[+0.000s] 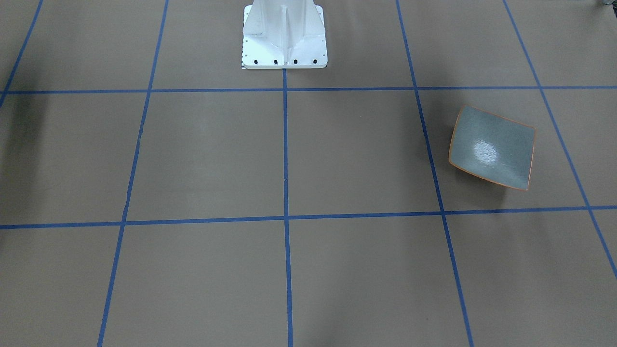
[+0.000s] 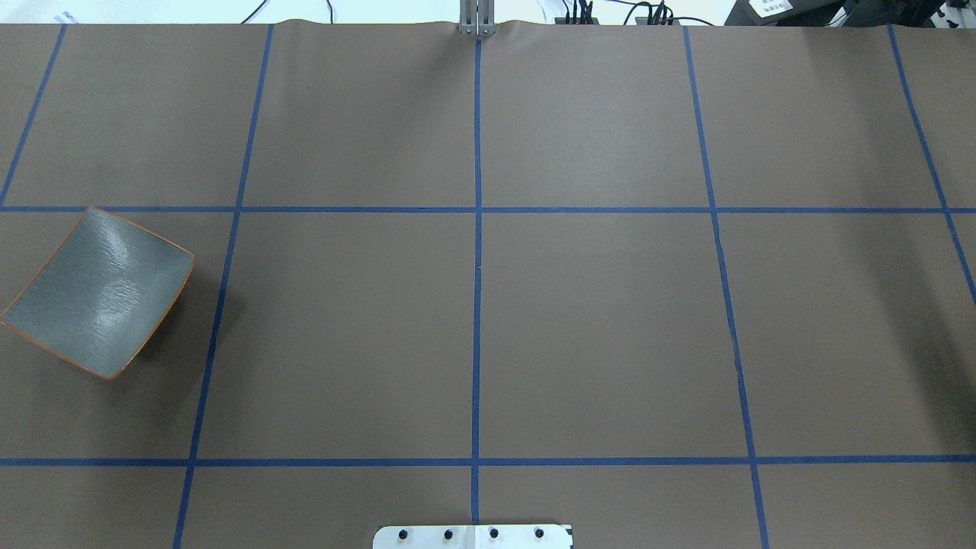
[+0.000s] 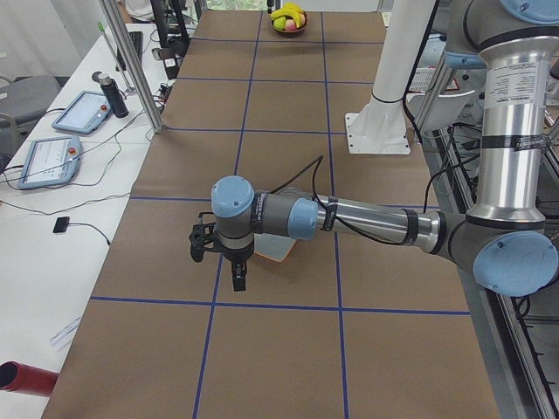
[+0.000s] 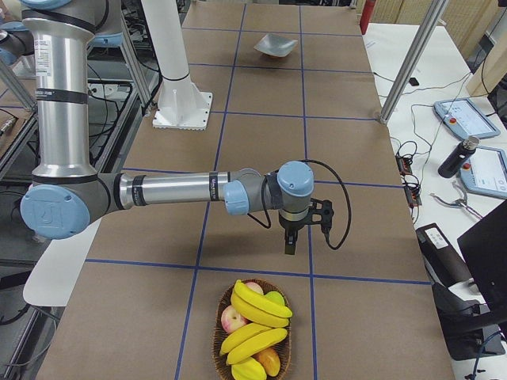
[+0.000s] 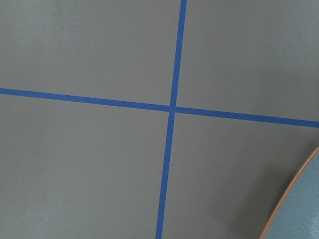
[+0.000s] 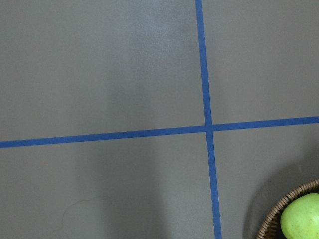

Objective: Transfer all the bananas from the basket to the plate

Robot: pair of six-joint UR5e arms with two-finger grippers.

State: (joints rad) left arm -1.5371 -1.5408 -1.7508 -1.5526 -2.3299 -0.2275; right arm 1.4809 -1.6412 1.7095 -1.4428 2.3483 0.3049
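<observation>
Status: task not begun; 0 bananas on plate, all left to move.

Item 1, bananas [image 4: 257, 309]: bright yellow, qty approx. 4 (they overlap, so exact count unsure). All lie in wicker basket [image 4: 215, 339] w/ other fruit, incl. green apple [image 6: 301, 219] and reddish-pink fruit [image 4: 232, 319]. Basket sits at the end of the bench [image 2: 595, 305] on robot's right.

Item 2, plate [image 2: 99, 293]: square, grey-green, glossy, thin orange rim, edges turned up. Bare, nothing on it. Sits at robot's left end of bench, well apart from basket (basket lies outside both the overhead and front views).

Item 3, left hand [image 3: 238, 281]: points down above bench, just beside plate, touching nothing seen. Its wrist view shows only brown cover, blue tape cross and a corner of plate rim. Fingers are spread wide; no load visible.

Item 4, right hand [image 4: 290, 244]: points down above bench, near basket but not over it. Its wrist view catches basket rim and green apple at lower corner. Fingers are spread wide; nothing seen in it.

Remaining, by judgement: each banana needs pick from basket, carry along bench, set-down on plate. Right hand is nearer the fruit, left hand nearer the plate.
</observation>
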